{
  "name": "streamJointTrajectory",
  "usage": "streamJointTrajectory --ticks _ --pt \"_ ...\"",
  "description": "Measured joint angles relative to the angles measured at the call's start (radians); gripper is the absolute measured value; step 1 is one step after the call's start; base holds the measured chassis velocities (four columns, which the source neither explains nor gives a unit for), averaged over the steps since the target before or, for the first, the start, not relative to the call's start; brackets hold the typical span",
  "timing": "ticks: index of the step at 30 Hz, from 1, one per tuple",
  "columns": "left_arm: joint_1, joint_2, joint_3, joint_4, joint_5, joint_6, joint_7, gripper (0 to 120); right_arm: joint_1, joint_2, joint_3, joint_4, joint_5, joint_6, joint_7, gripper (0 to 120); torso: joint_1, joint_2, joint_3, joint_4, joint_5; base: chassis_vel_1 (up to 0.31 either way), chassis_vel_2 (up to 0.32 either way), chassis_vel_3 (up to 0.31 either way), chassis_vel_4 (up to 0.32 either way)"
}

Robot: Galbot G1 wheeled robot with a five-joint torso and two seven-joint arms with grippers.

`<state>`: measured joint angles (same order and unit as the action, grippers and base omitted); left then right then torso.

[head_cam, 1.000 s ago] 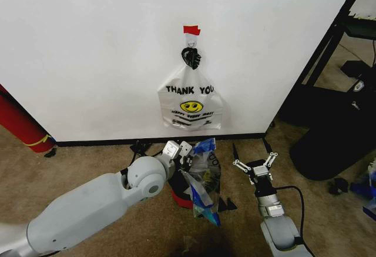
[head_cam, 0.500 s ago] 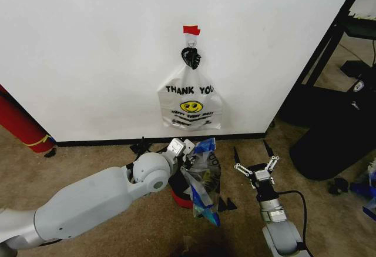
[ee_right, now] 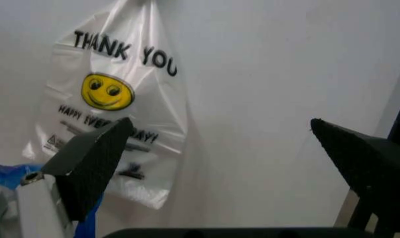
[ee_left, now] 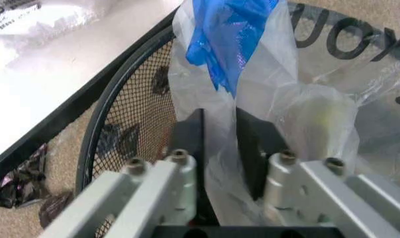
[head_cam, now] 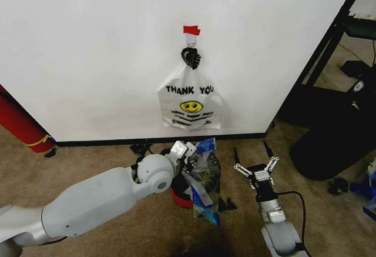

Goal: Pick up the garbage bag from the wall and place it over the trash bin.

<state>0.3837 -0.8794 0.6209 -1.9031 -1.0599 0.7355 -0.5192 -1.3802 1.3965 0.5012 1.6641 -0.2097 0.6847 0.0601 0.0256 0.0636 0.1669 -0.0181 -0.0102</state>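
The garbage bag [head_cam: 204, 177], thin and translucent with blue patches, hangs over the right side of the trash bin [head_cam: 178, 193], a small dark bin with a red bottom, on the floor below the wall [head_cam: 88, 51]. My left gripper [head_cam: 187, 154] is closing, still slightly open, around the bag's rim above the bin. In the left wrist view the gripper's fingers stand apart on both sides of the plastic [ee_left: 286, 104] next to the bin's black mesh wall [ee_left: 130, 119]. My right gripper [head_cam: 254, 162] stands open to the right of the bin, holding nothing; in the right wrist view that gripper [ee_right: 220, 148] faces the wall.
An opaque white "THANK YOU" smiley bag [head_cam: 190, 107] hangs from a hook [head_cam: 190, 54] under red tape [head_cam: 191, 30]. A red roll [head_cam: 20, 124] leans at the left. A black bulk [head_cam: 332, 139] and a dark rack [head_cam: 352, 22] stand at the right.
My left arm has pushed a little farther forward and right over the bin with the bag. My right gripper has moved slightly down.
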Motion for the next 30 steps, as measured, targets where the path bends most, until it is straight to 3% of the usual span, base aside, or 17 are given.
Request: streamJointTrajectory --ticks 6,11,17,19,24,30 --pt "0.016 -0.001 -0.023 -0.009 0.004 0.000 -0.010 0 -0.002 -0.016 -0.028 0.003 0.069 -0.026 -0.011 100 0.000 0.000 0.000 -0.0001 0.0000 0.000 0.000 0.000 0.000" --pt "0.030 0.001 -0.046 -0.017 0.019 0.000 -0.012 0 -0.014 -0.055 -0.081 0.009 0.185 -0.072 -0.045 100 0.000 0.000 0.000 -0.0001 0.0000 0.000 0.000 0.000 0.000" --pt "0.059 0.005 -0.082 -0.044 0.092 0.000 0.001 0 -0.025 -0.176 -0.219 0.014 0.491 -0.262 -0.116 100 0.000 0.000 0.000 -0.0002 0.0000 0.000 0.000 0.000 0.000" --pt "0.072 0.003 -0.091 -0.047 0.127 0.000 0.010 0 -0.023 -0.188 -0.233 0.017 0.520 -0.289 -0.122 100 0.000 0.000 0.000 -0.0002 0.0001 0.000 0.000 0.000 0.000" --pt "0.149 0.008 -0.120 -0.053 0.334 0.000 0.088 0 0.015 -0.226 -0.277 0.052 0.652 -0.440 -0.123 100 0.000 0.000 0.000 0.0001 0.0000 0.000 0.000 0.000 0.000" --pt "0.149 0.009 -0.116 -0.059 0.373 0.000 0.106 0 0.081 -0.256 -0.323 0.087 0.774 -0.583 -0.087 100 0.000 0.000 0.000 -0.0001 0.0001 0.000 0.000 0.000 0.000"
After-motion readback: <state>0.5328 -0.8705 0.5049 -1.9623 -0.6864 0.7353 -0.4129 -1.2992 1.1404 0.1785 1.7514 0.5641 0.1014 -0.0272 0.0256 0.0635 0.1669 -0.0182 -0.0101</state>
